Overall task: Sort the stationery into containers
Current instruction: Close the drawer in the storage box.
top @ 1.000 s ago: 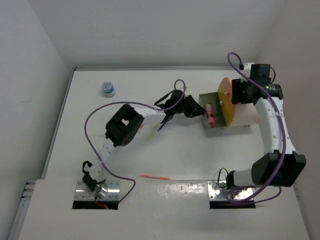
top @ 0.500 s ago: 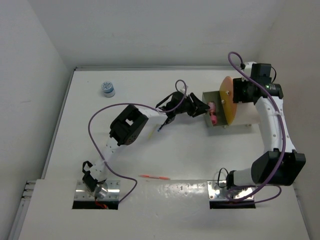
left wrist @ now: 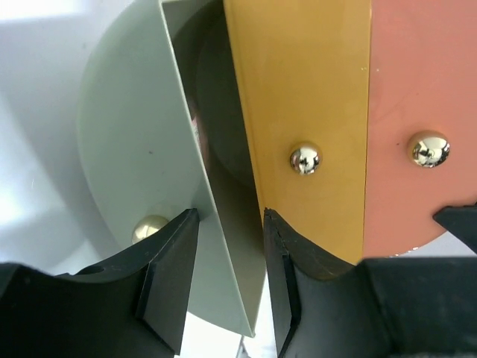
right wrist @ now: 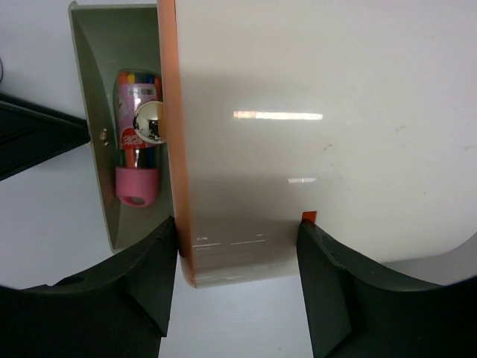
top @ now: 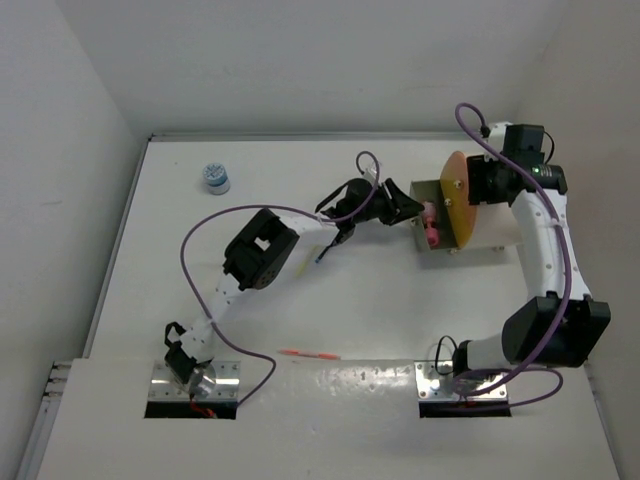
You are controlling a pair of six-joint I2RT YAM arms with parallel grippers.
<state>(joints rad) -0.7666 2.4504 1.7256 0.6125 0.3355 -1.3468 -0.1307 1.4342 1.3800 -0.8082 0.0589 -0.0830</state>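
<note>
On the white desk (top: 400, 320), your left fingers (left wrist: 168, 283) have just spread loose astride one wall of the drawer (left wrist: 134, 149), right fingers (right wrist: 141, 276) clamping the cream container (right wrist: 298, 74): closing it is under way.

Far right: cream drum (top: 493, 235) on its side, orange disc (top: 455, 203) facing left, grey-green drawer (right wrist: 93, 74) slid out, holding a pink-capped tube (right wrist: 136, 160). Blue-and-white cylinder (top: 215, 178) upright far left. Orange-red pen (top: 308, 354) flat, near centre.
</note>
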